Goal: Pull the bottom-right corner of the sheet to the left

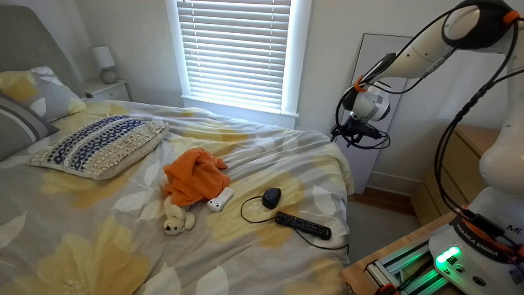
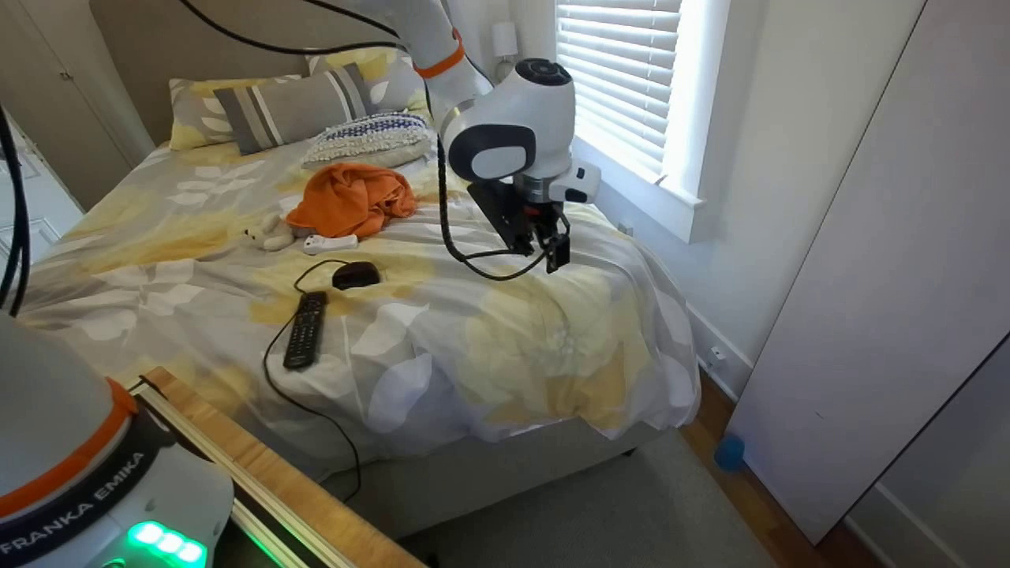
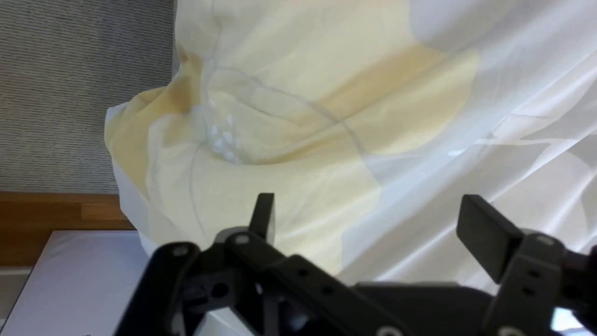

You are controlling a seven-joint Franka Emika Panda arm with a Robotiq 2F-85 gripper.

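Observation:
The sheet is a large pale grey-white cover with yellow flower prints, wrinkled over the bed, and shows in both exterior views [image 1: 254, 155] [image 2: 489, 347]. Its bottom-right corner [image 2: 675, 390] hangs rounded over the bed's foot end on the window side. In the wrist view the sheet's yellow-printed edge [image 3: 135, 135] lies left of the jaws, over the carpet. My gripper [image 3: 366, 205] is open, with nothing between its fingers. In both exterior views the gripper [image 1: 339, 141] [image 2: 552, 264] hangs above the sheet near this corner, apart from it. The corner's exact point is unclear among the folds.
An orange cloth [image 1: 196, 176], a plush toy [image 1: 176, 219], a white controller [image 1: 221, 200], a black remote [image 1: 303, 225] and a corded black device [image 1: 271, 198] lie on the bed. A white panel [image 2: 860, 237] leans at the wall. A blue cup [image 2: 729, 453] stands beside it.

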